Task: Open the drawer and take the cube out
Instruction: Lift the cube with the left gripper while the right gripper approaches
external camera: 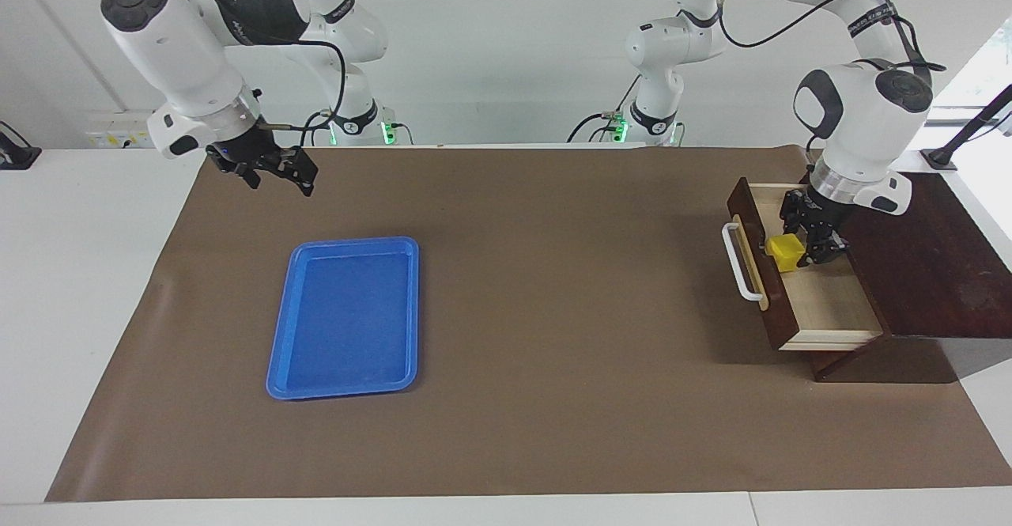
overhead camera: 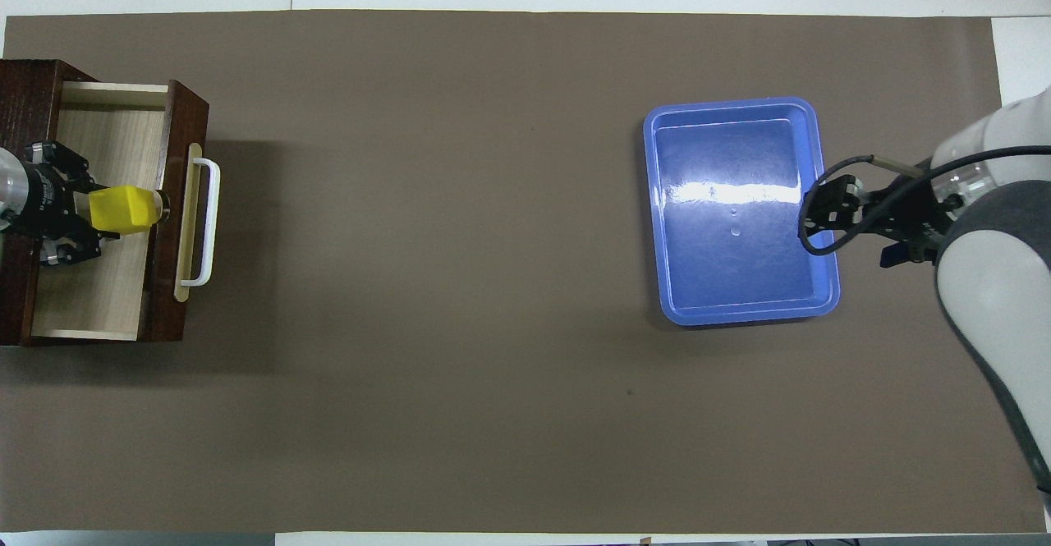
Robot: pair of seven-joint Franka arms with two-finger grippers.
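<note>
I have the cube (external camera: 785, 251) pinched between the fingers of my left gripper (external camera: 806, 251), which is down inside the open drawer (external camera: 822, 304). The cube looks lifted a little off the pale drawer floor, close against the inner face of the drawer front, roughly at three o'clock from the white handle (external camera: 738, 263) in the facing view. I came at it from above because the drawer's walls leave no other way in, and I judge the next thing is a straight rise so the cube clears the dark front board without knocking it.

My right gripper (external camera: 278, 169) is in the air over the brown mat, at about eleven o'clock from the blue tray (external camera: 294, 368) in the facing view (its fingers are apart). I take it to be moving in toward the tray, since the cube may well be headed that way.
</note>
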